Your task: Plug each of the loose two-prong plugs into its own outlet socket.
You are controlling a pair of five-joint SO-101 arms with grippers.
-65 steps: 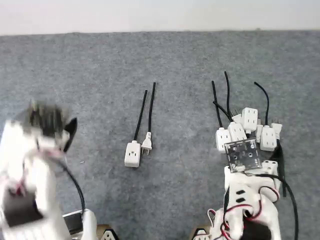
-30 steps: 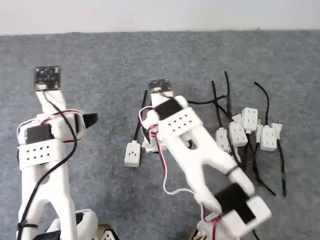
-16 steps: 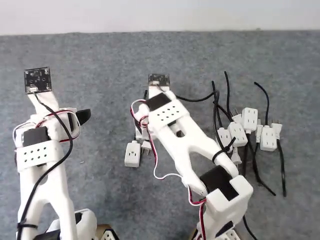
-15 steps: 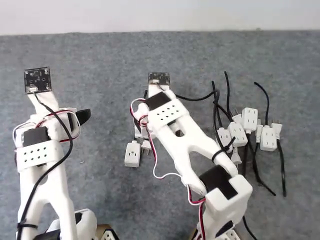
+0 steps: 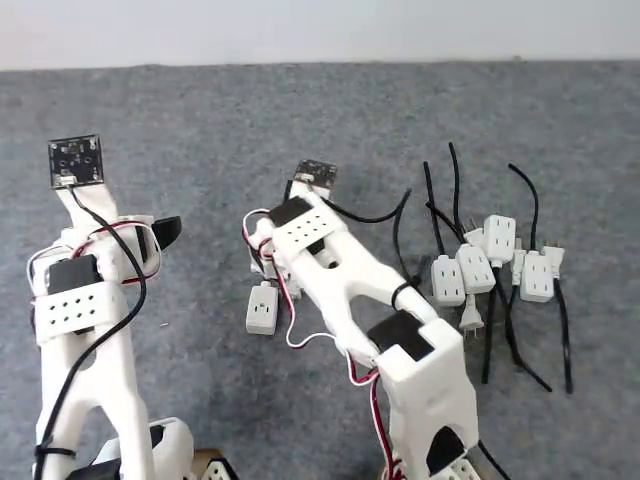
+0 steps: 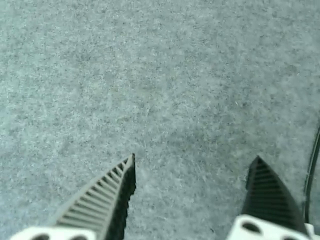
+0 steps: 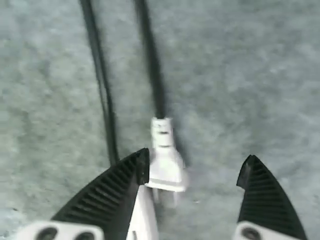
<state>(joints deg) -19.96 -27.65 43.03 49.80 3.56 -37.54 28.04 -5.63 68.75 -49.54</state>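
Fingers (image 7: 112,192) of the right gripper (image 7: 196,162) stand spread around a white plug (image 7: 165,167) on the grey counter (image 5: 200,120), one tip perhaps touching it. A socket (image 5: 262,308) lies just beside. Farther over, the left gripper (image 6: 192,167) gapes above the counter.

No text, number or sign can be read, marks on the camera board (image 5: 76,161) at far left too small to be made out, no legible print seen on the outlet socket (image 5: 262,308) near centre.
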